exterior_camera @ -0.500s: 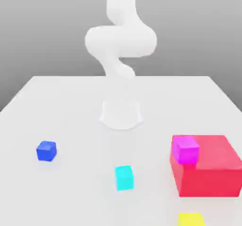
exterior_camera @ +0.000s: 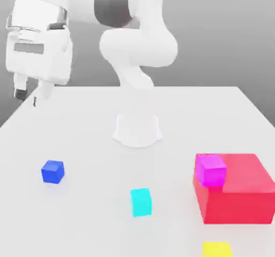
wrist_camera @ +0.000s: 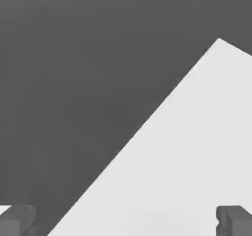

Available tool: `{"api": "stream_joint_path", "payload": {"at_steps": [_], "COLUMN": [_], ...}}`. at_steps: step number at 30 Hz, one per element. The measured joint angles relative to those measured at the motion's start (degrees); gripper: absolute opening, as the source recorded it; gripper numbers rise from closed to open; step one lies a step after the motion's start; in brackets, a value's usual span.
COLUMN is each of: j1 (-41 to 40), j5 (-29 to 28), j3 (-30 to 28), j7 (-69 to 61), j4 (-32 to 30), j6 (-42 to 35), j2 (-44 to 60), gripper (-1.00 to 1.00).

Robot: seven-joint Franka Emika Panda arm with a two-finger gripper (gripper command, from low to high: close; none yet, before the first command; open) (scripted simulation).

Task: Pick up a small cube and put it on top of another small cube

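Nothing is held yet: the gripper [exterior_camera: 27, 96], jaws apart and empty, hovers high at the exterior view's far left, well above the blue cube [exterior_camera: 52, 171] resting on the surface [exterior_camera: 96, 207].

Matt, smooth white table [exterior_camera: 80, 218] (flat-shaded), equally smooth matt deep-blue small cube [exterior_camera: 52, 171]

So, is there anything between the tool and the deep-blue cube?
No. In the exterior view, bare white table lies between the open tool and the deep-blue cube.
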Motion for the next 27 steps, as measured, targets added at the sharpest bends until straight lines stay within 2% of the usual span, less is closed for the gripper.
{"api": "stream_joint_path", "payload": {"at_steps": [7, 12, 16, 19, 20, 27], "j1": [-8.3, -11.8, -13.9, -16.8, -17.5, -17.8], "j5": [-0.1, 4.6, 9.9, 11.4, 11.4, 11.3], "j3": [-3.6, -6.6, -3.7, -0.5, 0.2, 0.5], "j7": [12.3, 17.1, 14.5, 13.2, 13.1, 13.2], "j4": [-8.3, -13.4, -12.6, -11.5, -11.3, -11.2], "j6": [8.0, 14.0, 20.4, 25.4, 26.8, 27.1], "j2": [10.4, 18.0, 26.0, 32.1, 33.8, 34.0], "gripper": [0.00, 0.00, 0.00, 0.00, -1.00, -1.00]}}
